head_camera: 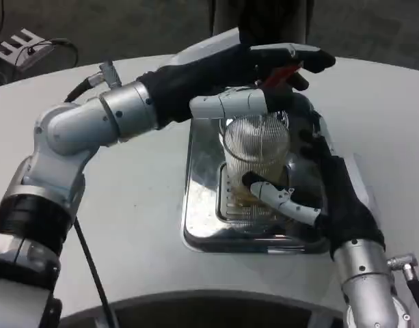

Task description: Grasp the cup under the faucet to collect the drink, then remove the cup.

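Right hand (312, 195) open beside cup (257, 154) over drip tray (202, 225); left hand (264, 82) up at faucet lever (284, 74), grip unclear. Risk: overfilled, slopped on removal.

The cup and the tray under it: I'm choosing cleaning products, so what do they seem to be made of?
The cup looks like clear ribbed plastic or glass: you can see through its walls, and fine vertical ridges catch the light. Which of the two I cannot tell. The tray looks like polished metal, probably stainless steel: silver and mirror-like, with a slotted drain grate in the middle.
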Robot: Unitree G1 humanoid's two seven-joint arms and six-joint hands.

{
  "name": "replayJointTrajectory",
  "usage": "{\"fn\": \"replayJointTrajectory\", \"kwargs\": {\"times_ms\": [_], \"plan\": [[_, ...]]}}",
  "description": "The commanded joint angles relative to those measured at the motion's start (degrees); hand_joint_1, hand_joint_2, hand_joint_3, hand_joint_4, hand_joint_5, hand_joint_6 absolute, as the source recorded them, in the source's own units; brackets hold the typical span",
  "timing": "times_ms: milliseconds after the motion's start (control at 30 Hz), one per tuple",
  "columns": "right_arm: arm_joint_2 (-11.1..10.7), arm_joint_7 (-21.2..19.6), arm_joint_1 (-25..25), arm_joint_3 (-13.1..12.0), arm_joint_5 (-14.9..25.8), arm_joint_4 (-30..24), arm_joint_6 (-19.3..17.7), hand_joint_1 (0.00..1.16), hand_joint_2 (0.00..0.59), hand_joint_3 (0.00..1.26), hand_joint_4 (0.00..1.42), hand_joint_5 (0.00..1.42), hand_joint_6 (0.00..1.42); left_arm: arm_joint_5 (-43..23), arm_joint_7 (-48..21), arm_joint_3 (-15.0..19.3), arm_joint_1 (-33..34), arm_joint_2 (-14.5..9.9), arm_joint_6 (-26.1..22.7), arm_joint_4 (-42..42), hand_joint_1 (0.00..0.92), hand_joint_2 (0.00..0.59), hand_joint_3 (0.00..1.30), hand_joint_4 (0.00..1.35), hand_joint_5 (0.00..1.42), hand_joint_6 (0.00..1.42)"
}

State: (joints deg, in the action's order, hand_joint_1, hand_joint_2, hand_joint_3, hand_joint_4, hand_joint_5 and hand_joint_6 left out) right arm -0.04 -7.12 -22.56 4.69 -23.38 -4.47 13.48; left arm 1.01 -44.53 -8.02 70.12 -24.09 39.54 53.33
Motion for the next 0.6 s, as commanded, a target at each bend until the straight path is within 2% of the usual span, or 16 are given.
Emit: {"fn": "replayJointTrajectory", "kwargs": {"times_ms": [33,267,600], "plan": [[-0.63,-0.16,-1.37,-0.04,1.96,2.36,-2.23,0.76,0.187,0.00,0.05,0.08,0.12,2.53,-1.78,-1.41,-0.17,-0.53,-0.65,0.34,0.000,0.000,0.19,0.14,0.22,0.20],[-1.78,-0.74,-3.65,-0.78,3.71,6.85,-4.84,0.75,0.179,0.00,0.03,0.06,0.11,3.00,-1.84,-1.40,0.16,-0.40,-0.87,0.37,0.000,0.000,0.19,0.14,0.22,0.20],[-2.06,-0.80,-6.55,-0.65,5.55,12.29,-7.57,0.76,0.171,0.00,0.05,0.09,0.12,3.46,-1.97,-1.41,1.26,-0.34,-0.80,1.44,0.000,0.000,0.20,0.14,0.22,0.20]]}}
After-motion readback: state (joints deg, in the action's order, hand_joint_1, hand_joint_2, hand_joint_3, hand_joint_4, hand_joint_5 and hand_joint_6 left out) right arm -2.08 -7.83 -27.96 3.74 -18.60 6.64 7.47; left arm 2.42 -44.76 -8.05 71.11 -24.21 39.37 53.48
